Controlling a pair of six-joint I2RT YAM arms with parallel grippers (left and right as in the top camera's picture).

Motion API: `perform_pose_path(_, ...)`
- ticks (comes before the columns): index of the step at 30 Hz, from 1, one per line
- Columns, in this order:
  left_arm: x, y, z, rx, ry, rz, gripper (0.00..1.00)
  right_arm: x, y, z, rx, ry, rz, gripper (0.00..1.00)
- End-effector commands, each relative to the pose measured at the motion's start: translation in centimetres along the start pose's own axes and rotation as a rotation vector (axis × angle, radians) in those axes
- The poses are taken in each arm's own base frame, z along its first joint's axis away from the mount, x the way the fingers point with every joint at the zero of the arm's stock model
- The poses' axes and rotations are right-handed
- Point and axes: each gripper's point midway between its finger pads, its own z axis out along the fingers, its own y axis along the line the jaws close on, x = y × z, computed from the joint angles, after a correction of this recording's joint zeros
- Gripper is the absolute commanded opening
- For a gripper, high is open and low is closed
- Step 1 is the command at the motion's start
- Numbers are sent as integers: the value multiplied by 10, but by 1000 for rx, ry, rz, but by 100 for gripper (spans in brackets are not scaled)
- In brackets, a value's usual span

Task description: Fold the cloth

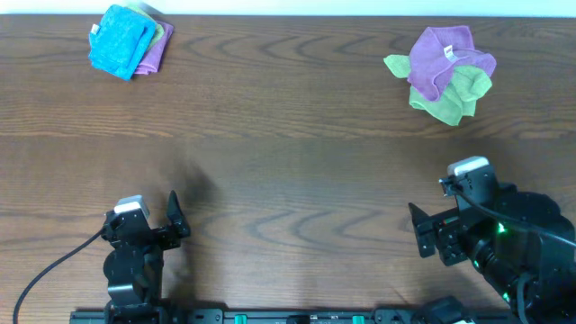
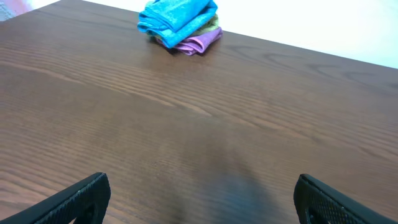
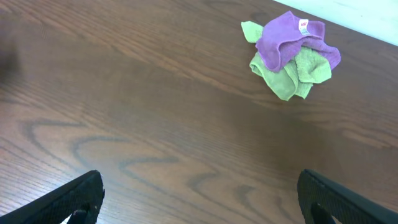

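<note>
The bright blue cloth [image 1: 119, 40] lies folded at the far left corner of the table, on top of a small stack. It also shows at the top of the left wrist view [image 2: 177, 15]. My left gripper [image 1: 142, 222] is open and empty near the front left edge, far from the cloth; its fingers frame bare wood in the left wrist view [image 2: 202, 199]. My right gripper [image 1: 454, 209] is open and empty near the front right, over bare wood in the right wrist view [image 3: 202, 199].
Under the blue cloth lie a folded purple cloth [image 1: 158, 51] and a green one [image 1: 157, 31]. At the far right, a crumpled purple cloth [image 1: 441, 56] lies on a lime-green cloth [image 1: 450, 97]; both also show in the right wrist view [image 3: 283, 40]. The table [image 1: 288, 153] is dark wood.
</note>
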Motion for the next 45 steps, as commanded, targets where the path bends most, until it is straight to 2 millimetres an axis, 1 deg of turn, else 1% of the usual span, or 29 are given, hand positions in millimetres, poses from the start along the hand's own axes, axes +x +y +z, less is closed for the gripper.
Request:
perform_pose_path(1, 7, 5, 3, -25, 6, -5, 95, 0, -1, 0, 7, -1, -9, 99)
perform_pose_path(8, 7, 6, 2, -30, 5, 197, 95, 0, -1, 0, 7, -1, -10, 99)
perform_pose_path(36, 7, 6, 2, -29, 6, 198, 95, 0, -1, 0, 7, -1, -9, 99)
perform_pose_path(40, 7, 6, 2, -29, 6, 198, 95, 3, -2, -2, 12, 4, -21, 99)
perform_pose_path(43, 7, 6, 2, -29, 6, 198, 96, -7, -12, -2, 36, -45, 19, 99)
perform_pose_path(45, 7, 6, 2, -29, 6, 198, 95, -11, -15, 1, 18, -88, 33, 99)
